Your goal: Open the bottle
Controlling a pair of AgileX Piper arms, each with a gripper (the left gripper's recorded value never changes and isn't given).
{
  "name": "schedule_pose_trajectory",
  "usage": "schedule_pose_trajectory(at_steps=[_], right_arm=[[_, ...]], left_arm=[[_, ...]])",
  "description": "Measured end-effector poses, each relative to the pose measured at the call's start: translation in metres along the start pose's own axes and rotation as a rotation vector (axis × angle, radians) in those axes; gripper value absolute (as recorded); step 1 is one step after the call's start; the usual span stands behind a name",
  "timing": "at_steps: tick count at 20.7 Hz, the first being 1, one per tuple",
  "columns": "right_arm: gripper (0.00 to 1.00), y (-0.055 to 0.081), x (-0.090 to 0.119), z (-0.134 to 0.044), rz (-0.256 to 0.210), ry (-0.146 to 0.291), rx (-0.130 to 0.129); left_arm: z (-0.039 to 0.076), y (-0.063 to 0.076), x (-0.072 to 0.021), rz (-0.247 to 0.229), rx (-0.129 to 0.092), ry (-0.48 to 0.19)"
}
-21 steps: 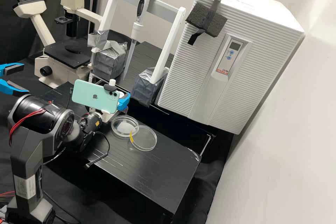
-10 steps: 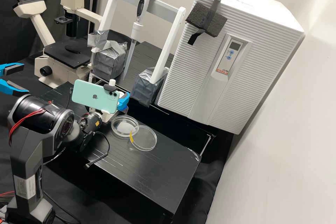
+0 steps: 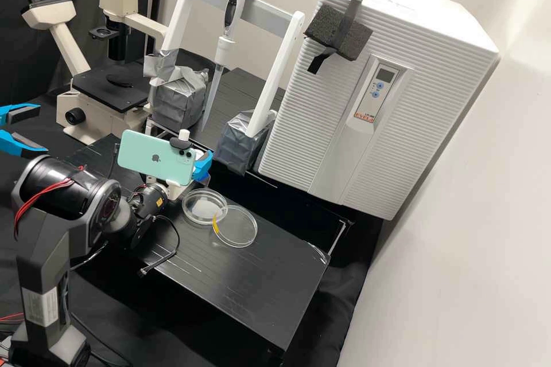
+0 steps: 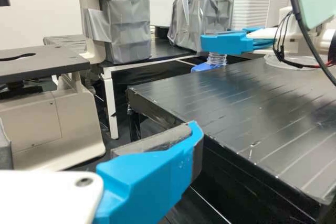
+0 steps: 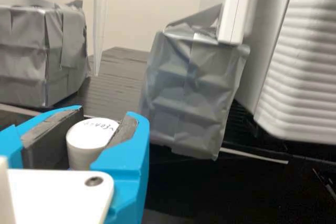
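— Black ridged bench top under everything, dark cloth behind. What's the biggest thing on it?

— That tall white ribbed cabinet on the right side, with a block of black foam strapped near its top edge. Next in size is the beige microscope at the far left.

— And between them?

— A white pipette stand with a grey crossbar. One slim pipette hangs from it, tip down. Each foot is bundled in a grey tape-wrapped block.

— The arms?

— The dark grey right arm fills the near left corner and carries a mint-green phone at its wrist. Just beside its gripper lie two clear round petri dishes, touching at their rims.

— So where's the bottle?

— The small clear bottle with a white cap is in the right gripper, at the bench's far edge, in front of one taped block. The grey pads of the blue fingers press the cap from both sides. The left wrist view shows the bottle's clear ribbed neck under one blue finger. Whether its base touches the bench, I cannot tell.

— And the left gripper?

— The left gripper hangs at the left edge, well apart from the bottle. Its fingers are spread wide with nothing between them.
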Motion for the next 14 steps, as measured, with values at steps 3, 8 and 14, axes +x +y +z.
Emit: schedule_pose_trajectory(at_steps=[3, 8, 14], right_arm=[[0.00, 0.008, -0.003, -0.006, 0.027, 0.022, 0.002], [0.00, 0.014, -0.007, -0.017, 0.052, 0.053, 0.015], [0.00, 0.017, -0.016, -0.022, 0.064, 0.074, 0.018]], left_arm=[[0.000, 0.000, -0.0001, 0.000, -0.001, 0.001], [0.001, -0.002, -0.0009, -0.003, -0.007, 0.003], [0.001, -0.002, -0.0006, -0.004, -0.007, 0.000]])
